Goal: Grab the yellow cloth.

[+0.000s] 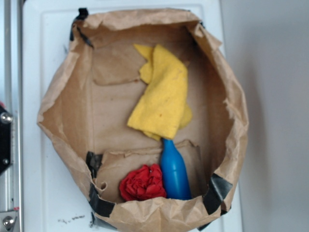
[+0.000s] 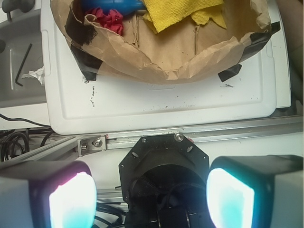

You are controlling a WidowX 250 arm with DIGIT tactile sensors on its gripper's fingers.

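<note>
The yellow cloth lies crumpled in the middle of a brown paper bag basket, its lower edge over the neck of a blue bottle. In the wrist view the yellow cloth shows at the top edge, inside the bag. My gripper is open, its two glowing pads far apart with nothing between them. It hangs well back from the bag, over the robot's base. The gripper does not show in the exterior view.
A red rose-shaped wad of fabric lies left of the blue bottle at the bag's near end. The bag sits on a white tray, held by black tape. A metal rail and black base mount lie below.
</note>
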